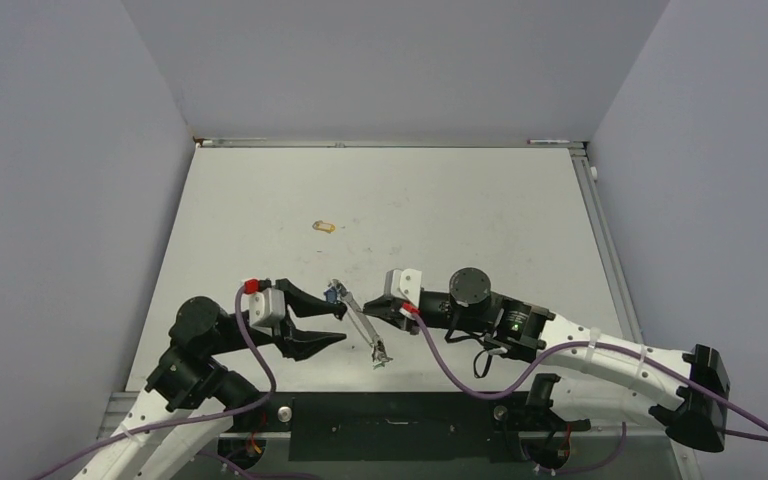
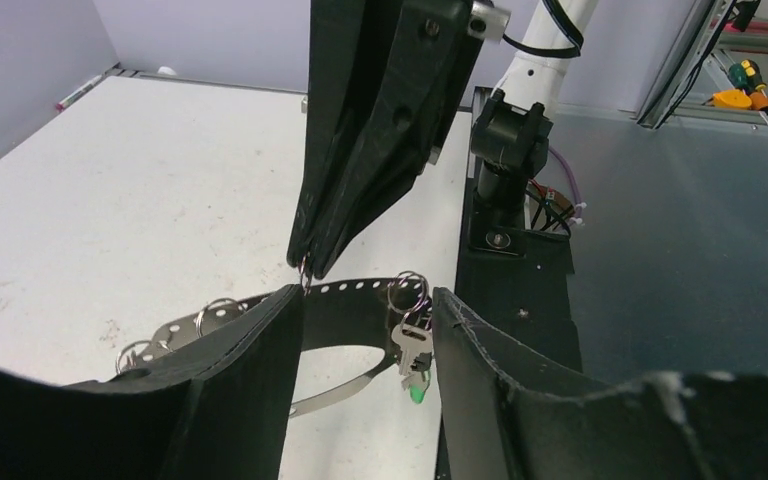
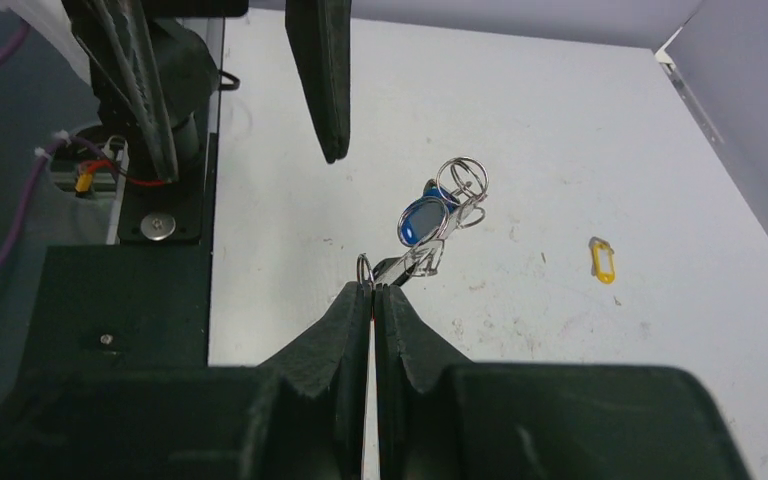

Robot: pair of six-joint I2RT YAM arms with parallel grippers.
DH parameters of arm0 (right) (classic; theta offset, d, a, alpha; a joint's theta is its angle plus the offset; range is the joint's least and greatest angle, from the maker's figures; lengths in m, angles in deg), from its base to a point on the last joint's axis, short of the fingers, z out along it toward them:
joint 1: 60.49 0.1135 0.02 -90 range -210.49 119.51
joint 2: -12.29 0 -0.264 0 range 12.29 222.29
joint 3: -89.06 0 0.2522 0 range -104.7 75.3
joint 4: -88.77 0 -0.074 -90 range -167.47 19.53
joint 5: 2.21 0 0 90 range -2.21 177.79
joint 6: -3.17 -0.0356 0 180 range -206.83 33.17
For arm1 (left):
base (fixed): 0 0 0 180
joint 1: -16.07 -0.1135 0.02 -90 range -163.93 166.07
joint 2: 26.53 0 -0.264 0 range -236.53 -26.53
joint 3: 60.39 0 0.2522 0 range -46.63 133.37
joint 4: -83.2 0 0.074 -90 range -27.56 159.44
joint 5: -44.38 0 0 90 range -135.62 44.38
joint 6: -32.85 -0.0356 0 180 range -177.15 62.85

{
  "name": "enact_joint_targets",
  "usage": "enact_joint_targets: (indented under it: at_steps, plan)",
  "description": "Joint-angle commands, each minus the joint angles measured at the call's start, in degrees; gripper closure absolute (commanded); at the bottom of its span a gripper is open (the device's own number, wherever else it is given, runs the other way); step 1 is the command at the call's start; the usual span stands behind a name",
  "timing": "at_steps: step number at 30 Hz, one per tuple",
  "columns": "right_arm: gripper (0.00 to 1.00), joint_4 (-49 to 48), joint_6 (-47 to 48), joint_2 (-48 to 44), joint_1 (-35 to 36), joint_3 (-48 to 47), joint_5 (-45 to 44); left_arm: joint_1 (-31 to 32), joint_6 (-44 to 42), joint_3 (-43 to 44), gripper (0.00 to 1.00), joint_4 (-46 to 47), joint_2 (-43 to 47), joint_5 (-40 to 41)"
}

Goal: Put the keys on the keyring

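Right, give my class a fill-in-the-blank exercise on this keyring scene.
The right gripper is ___ on the keyring.
The left gripper stands ___, fingers either side of the keyring.
The key tag lying alone on the table is ___.
Missing: shut; open; yellow.

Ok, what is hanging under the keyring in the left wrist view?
A green-tipped key hangs from a small ring on the keyring, over the table. One finger of the left claw hides part of the loop's lower side.
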Motion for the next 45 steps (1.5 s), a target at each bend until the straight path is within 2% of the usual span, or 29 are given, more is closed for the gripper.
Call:
enact_joint_targets:
  at_steps: [1,9,15,32,45]
  plan:
    - [0.95,-9.8,-4.5,-3.7,0.3,0.1,1.0,-0.3,-3.0,-0.6,0.54,4.8,-1.4,-2.3]
    - [0.95,-12.6,-6.7,-4.8,1.0,1.0,2.5,-0.3,-4.0,-0.6,0.61,4.9,-2.9,-1.4]
    - [0.95,-11.0,-6.6,-3.7,1.7,-0.2,3.0,-0.3,-4.1,-0.4,0.68,4.9,-3.8,-1.4]
    - [0.95,-8.7,-5.0,-1.2,4.5,-2.7,1.1,-0.3,-3.3,-0.7,0.81,7.6,-5.3,-2.7]
    - [0.95,-7.4,-4.2,-1.4,5.1,-4.2,0.0,-0.3,-2.3,-1.6,0.82,8.2,-5.3,-4.4]
